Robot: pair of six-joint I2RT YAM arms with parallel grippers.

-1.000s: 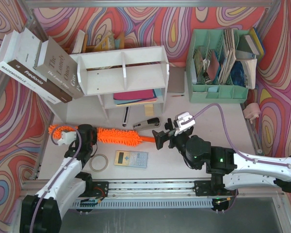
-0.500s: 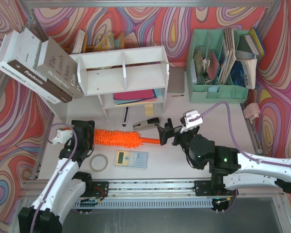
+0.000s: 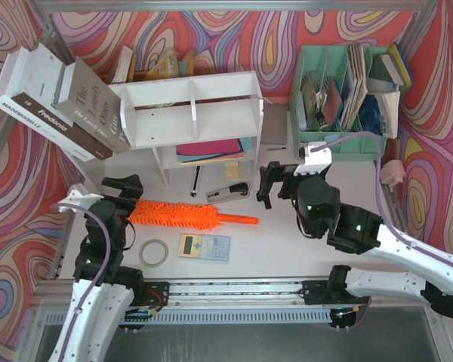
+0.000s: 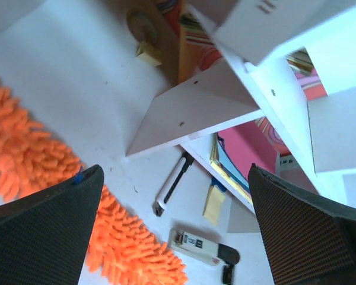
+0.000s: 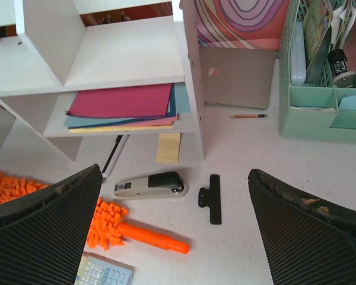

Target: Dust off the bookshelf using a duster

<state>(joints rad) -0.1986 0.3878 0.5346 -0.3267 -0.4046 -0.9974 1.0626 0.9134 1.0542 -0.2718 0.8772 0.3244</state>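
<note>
The orange duster (image 3: 183, 217) lies flat on the table in front of the white bookshelf (image 3: 190, 113), fluffy head to the left, slim handle (image 3: 238, 219) to the right. My left gripper (image 3: 122, 188) hovers open high above the head's left end, with nothing between its fingers. In the left wrist view the orange head (image 4: 127, 246) passes under my left finger (image 4: 53, 225), and the bookshelf (image 4: 196, 107) is ahead. My right gripper (image 3: 274, 188) stands open above the table, beyond the handle's tip. The right wrist view shows the handle (image 5: 151, 238) below and the bookshelf (image 5: 124, 53) ahead.
A stapler (image 3: 228, 192), a pen (image 3: 195, 181) and a black clip (image 5: 211, 199) lie in front of the shelf. A calculator (image 3: 204, 246) and a tape roll (image 3: 155, 253) sit nearer the arms. Large books (image 3: 60, 102) lean at the left; a mint organiser (image 3: 340, 139) stands at the right.
My left gripper has opened, let go of the duster head and drawn back to the left. The duster has stayed about where it was and now lies free. My right gripper has lifted away towards the shelf.
</note>
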